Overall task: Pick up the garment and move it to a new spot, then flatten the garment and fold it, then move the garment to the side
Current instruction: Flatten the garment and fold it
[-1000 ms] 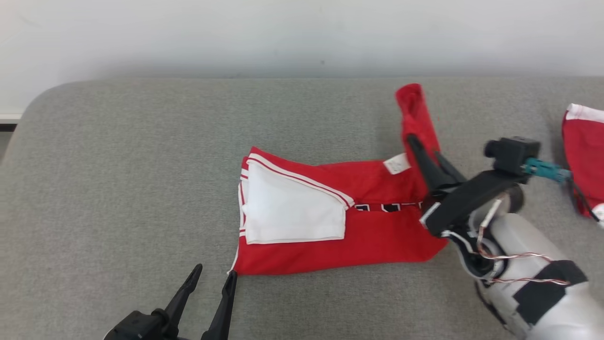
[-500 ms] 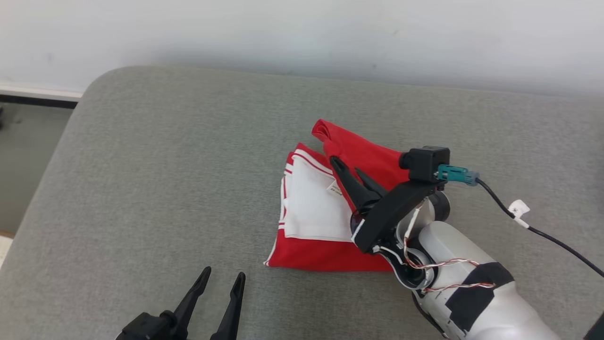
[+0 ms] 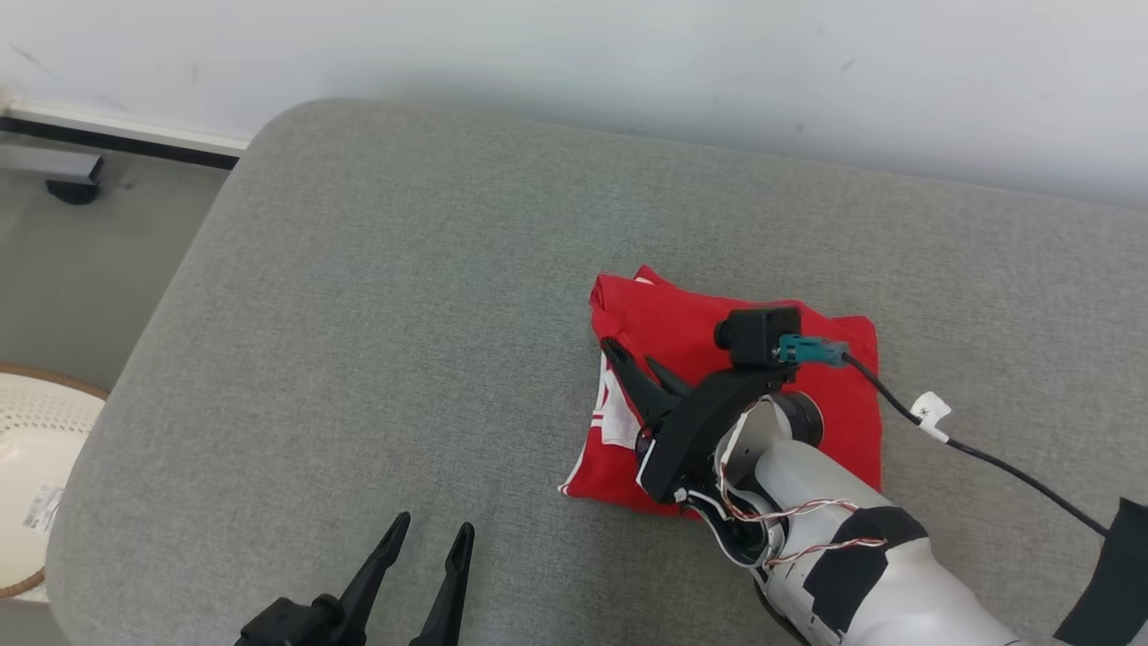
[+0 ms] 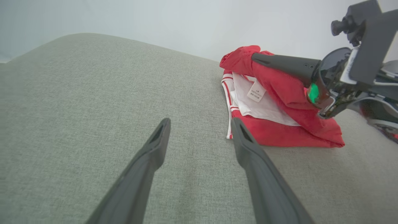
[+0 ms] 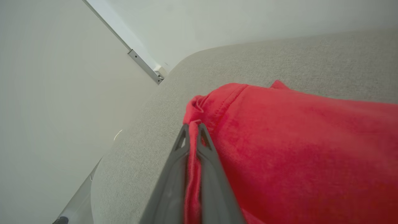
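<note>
1. The right end effector [image 3: 630, 354] is clamped on a fold of the red garment [image 3: 682, 309]. In the right wrist view its two dark fingers [image 5: 171, 186] press together with a strip of red cloth pinched between them, right up to the tips.
2. The garment [image 5: 295, 140] lies as a compact folded heap on the grey fabric-topped desk [image 3: 377, 296], directly under this end effector and spreading back beneath its wrist. The pinched flap drapes from the fingertips down onto the layers below.
3. In the left wrist view, a white panel [image 4: 264, 109] edged with red stripes and a small white label [image 4: 256, 91] sit just beneath the right end effector [image 4: 258, 57], between the raised red flap and the bottom red layer [image 4: 279, 137].
4. The left end effector [image 3: 434, 525] has its jaws wide apart with nothing between them, over bare desk [image 4: 93, 102]. The garment lies ahead of its tips [image 4: 201, 123] and off to the side of its right-hand finger, near but apart from it.
5. Behind the right end effector's fingers sit a black wrist camera [image 3: 758, 334] and a teal connector [image 3: 812, 350]. From there a black cable [image 3: 987, 458] carrying a white tag [image 3: 930, 414] trails across the desk.
6. Far to the left of the left end effector, past the desk's rounded corner, a white perforated round object [image 3: 27, 484] stands on the floor [image 3: 81, 269].
</note>
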